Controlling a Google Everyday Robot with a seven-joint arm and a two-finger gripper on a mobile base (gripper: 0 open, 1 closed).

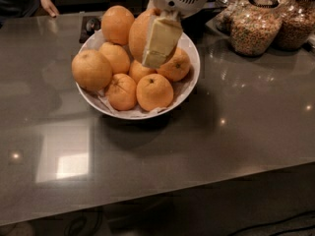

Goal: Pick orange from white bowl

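The white bowl (190, 78) stands on the grey counter and is heaped with several oranges. My gripper (148, 50) comes down from the top of the view over the bowl's back right. It is shut on the large deep-orange orange (138, 34). One cream finger (161, 39) lies across the fruit's front; the other finger is hidden behind it. The held orange sits higher than the pile, above the smaller oranges. A paler big orange (91, 71) lies at the bowl's left, and another orange (117, 23) at the back.
Glass jars of cereal (253, 31) stand at the back right of the counter (236, 132). A person's hand (49, 6) rests on the far left edge. A small dark object (91, 25) lies behind the bowl. The counter's front edge runs along the bottom.
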